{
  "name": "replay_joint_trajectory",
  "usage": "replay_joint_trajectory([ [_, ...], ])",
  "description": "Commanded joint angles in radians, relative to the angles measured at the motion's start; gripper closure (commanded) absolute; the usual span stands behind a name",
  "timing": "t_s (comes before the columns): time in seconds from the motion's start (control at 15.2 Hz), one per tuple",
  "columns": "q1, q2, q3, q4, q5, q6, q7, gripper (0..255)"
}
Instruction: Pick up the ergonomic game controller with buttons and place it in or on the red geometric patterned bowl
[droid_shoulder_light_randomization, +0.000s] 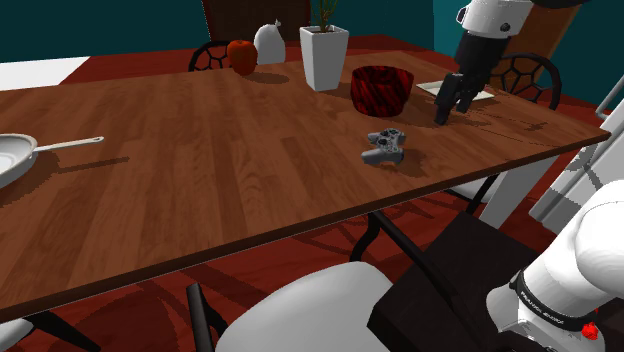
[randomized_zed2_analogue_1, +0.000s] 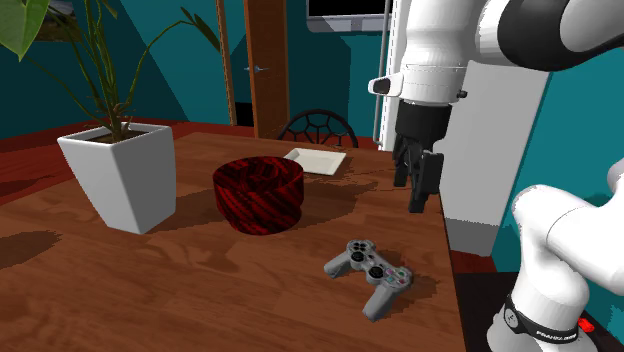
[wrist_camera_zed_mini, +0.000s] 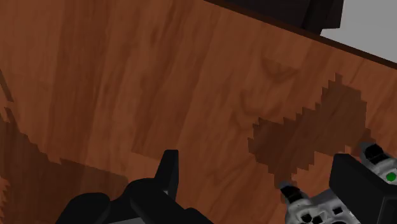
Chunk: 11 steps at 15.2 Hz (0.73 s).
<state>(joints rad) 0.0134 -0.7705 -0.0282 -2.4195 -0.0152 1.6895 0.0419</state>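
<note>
A grey game controller (droid_shoulder_light_randomization: 385, 147) (randomized_zed2_analogue_1: 370, 268) lies flat on the brown wooden table, near its edge. A dark red patterned bowl (droid_shoulder_light_randomization: 381, 88) (randomized_zed2_analogue_1: 259, 193) stands upright beyond it, next to a white planter. My black gripper (droid_shoulder_light_randomization: 451, 108) (randomized_zed2_analogue_1: 417, 188) hangs open above the table, off to the side of both the bowl and the controller and touching neither. In the wrist view the gripper (wrist_camera_zed_mini: 257, 162) points down at bare wood, and part of the controller (wrist_camera_zed_mini: 310, 209) shows by one finger, which partly hides it. Nothing is between the fingers.
A white planter (droid_shoulder_light_randomization: 324, 55) (randomized_zed2_analogue_1: 120, 175) with a plant stands beside the bowl. A flat white dish (droid_shoulder_light_randomization: 455, 90) (randomized_zed2_analogue_1: 316, 159) lies behind the gripper. A pan (droid_shoulder_light_randomization: 20, 155), a red round object (droid_shoulder_light_randomization: 241, 56) and a white sack-like object (droid_shoulder_light_randomization: 269, 44) sit farther off. Chairs ring the table.
</note>
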Motion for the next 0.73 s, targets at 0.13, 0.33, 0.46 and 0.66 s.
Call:
replay_joint_trajectory([
  [0.13, 0.017, 0.026, 0.032, -0.006, 0.035, 0.032, 0.042, 0],
  [0.33, 0.043, 0.072, 0.079, -0.006, 0.084, 0.081, 0.103, 0],
  [0.46, 0.059, 0.109, 0.11, -0.001, 0.115, 0.116, 0.143, 0],
  [0.66, 0.082, 0.17, 0.156, 0.017, 0.157, 0.168, 0.2, 0],
])
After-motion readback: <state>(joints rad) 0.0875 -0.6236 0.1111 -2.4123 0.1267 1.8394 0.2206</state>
